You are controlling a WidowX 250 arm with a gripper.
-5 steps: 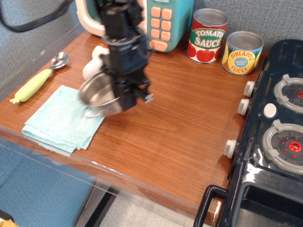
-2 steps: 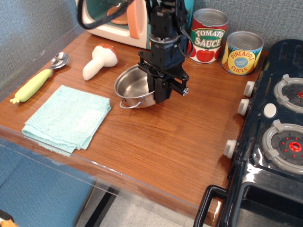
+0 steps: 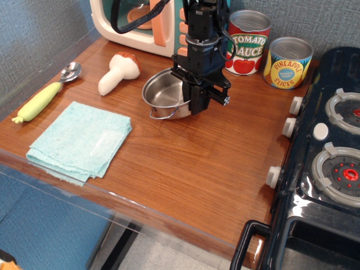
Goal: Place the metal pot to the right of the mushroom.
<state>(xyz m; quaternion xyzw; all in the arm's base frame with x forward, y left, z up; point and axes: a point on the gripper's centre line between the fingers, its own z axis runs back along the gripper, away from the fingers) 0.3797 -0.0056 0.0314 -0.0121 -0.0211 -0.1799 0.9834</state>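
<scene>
My hand [image 3: 198,100] is clamped on the right rim of the metal pot [image 3: 165,94], fingers barely apart. I see the pot low over the worktop [image 3: 214,152], right of the mushroom [image 3: 118,72], apart from it.

A black robot arm [image 3: 203,34] of blocky, angular segments ends in a black gripper [image 3: 198,101] with small pale screws, and a black cable [image 3: 132,25] loops behind it.

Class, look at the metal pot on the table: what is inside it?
The metal pot shows only bare shiny steel inside. The gripper covers its right rim, so that edge cannot be checked.
</scene>
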